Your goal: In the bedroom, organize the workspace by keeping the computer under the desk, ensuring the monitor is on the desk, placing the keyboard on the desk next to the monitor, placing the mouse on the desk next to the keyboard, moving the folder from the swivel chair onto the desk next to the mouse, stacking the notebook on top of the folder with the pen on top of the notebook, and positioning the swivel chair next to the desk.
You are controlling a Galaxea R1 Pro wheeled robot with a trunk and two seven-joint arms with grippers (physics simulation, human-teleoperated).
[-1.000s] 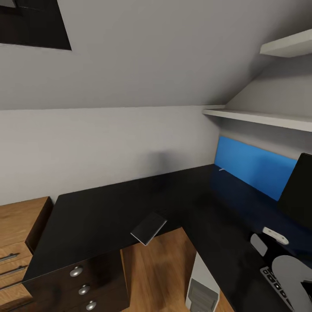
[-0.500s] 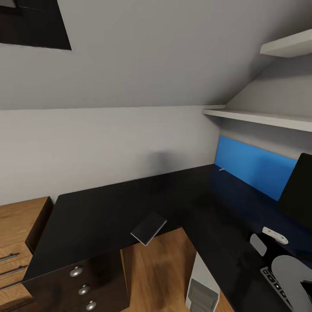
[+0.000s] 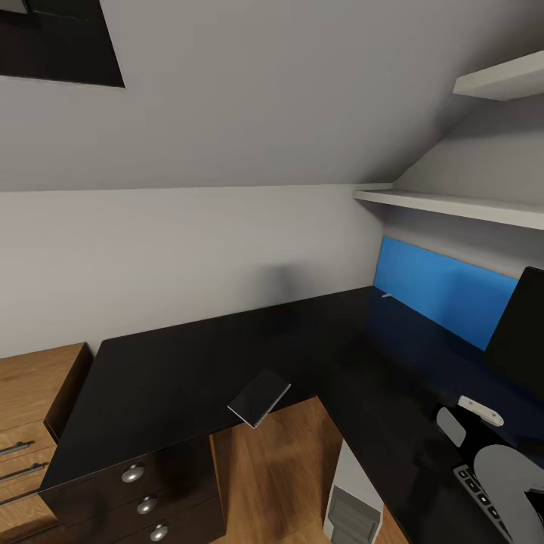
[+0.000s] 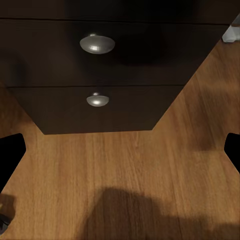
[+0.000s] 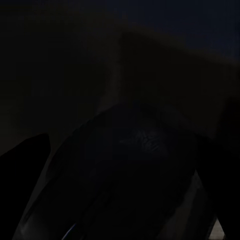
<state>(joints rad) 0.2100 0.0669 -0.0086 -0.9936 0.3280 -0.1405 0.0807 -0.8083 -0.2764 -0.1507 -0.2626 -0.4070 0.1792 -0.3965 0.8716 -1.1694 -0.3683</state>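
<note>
The black L-shaped desk (image 3: 189, 355) with its blue back panel (image 3: 446, 291) spans the head view. A dark notebook (image 3: 259, 397) lies at the desk's inner front edge and overhangs it slightly. A slim whitish pen (image 3: 387, 295) rests by the panel's far end. The monitor (image 3: 521, 325) stands at the far right, the keyboard (image 3: 474, 483) lies at the lower right, and the computer (image 3: 351, 502) stands under the desk. My right gripper (image 3: 465, 419) hovers over the desk by the keyboard; in the dim wrist view its fingers (image 5: 25, 185) flank a dark rounded mouse (image 5: 135, 150). My left gripper (image 4: 120, 150) is open over the wooden floor.
A dark drawer unit (image 3: 140, 491) with round silver knobs (image 4: 97, 43) sits under the desk's left end, just ahead of my left gripper. A light wooden drawer unit (image 3: 30, 408) stands further left. White wall shelves (image 3: 453, 204) hang above the right side. The ceiling slopes low.
</note>
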